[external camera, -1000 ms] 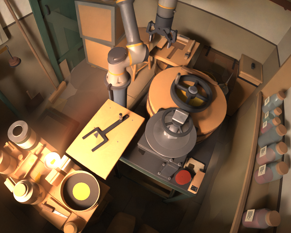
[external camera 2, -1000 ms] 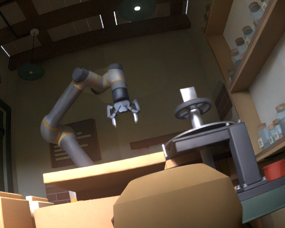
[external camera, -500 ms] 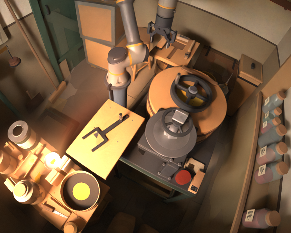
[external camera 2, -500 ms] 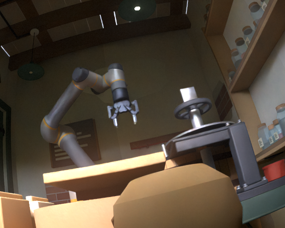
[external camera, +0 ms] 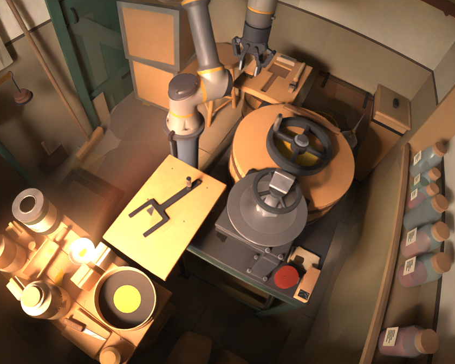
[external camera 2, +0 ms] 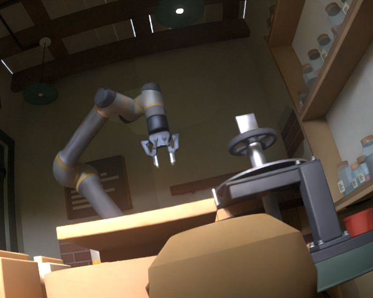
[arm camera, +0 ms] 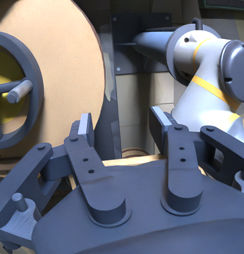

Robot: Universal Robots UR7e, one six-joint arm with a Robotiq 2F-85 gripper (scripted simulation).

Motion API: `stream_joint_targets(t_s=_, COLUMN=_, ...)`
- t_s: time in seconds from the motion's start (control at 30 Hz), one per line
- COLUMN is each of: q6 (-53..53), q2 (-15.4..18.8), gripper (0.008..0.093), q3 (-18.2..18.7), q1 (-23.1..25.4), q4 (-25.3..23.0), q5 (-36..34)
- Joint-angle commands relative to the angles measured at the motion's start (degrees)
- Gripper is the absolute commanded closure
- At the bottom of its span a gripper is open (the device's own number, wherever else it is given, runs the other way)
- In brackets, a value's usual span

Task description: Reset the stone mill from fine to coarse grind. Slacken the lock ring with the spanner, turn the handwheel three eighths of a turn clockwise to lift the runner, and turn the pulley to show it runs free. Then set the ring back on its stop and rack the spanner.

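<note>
My gripper hangs high in the air behind the mill, above the far workbench, open and empty with nothing between its fingers. The dark forked spanner lies on the yellow rack board left of the mill, its handle end by a small peg. The large dark handwheel sits on top of the round wooden mill casing. In front of it the grey pulley disc carries a smaller spoked wheel on a shaft. The lock ring is not distinguishable.
The far workbench under my gripper holds a mallet and a brush. My arm's base column stands left of the mill. A red cap sits on the mill's front table. Jars line the shelf on the right, and crates stand at the back left.
</note>
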Motion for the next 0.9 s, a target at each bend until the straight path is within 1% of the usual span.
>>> stream_joint_targets(t_s=0.0, q6=0.0, q2=0.0, gripper=0.052, q3=0.0, q1=0.0, q4=0.0, q5=0.0)
stream_joint_targets(t_s=0.03, q6=0.0, q2=0.0, gripper=0.0534, q3=0.0, q1=0.0, q4=0.0, q5=0.0)
stream_joint_targets(t_s=0.37, q6=0.0, q2=0.0, gripper=0.0534, q3=0.0, q1=0.0, q4=0.0, q5=0.0)
stream_joint_targets(t_s=0.5, q6=-0.8, q2=0.7, gripper=0.0534, q3=0.2, q1=-1.5, q4=-0.9, q5=0.0)
stream_joint_targets(t_s=0.57, q6=-1.8, q2=1.6, gripper=0.0534, q3=0.4, q1=-3.3, q4=-2.0, q5=0.0)
stream_joint_targets(t_s=0.67, q6=-4.2, q2=3.7, gripper=0.0534, q3=1.0, q1=-7.7, q4=-4.6, q5=0.0)
stream_joint_targets(t_s=0.87, q6=-11.1, q2=9.6, gripper=0.0534, q3=2.6, q1=-20.3, q4=-12.0, q5=0.0)
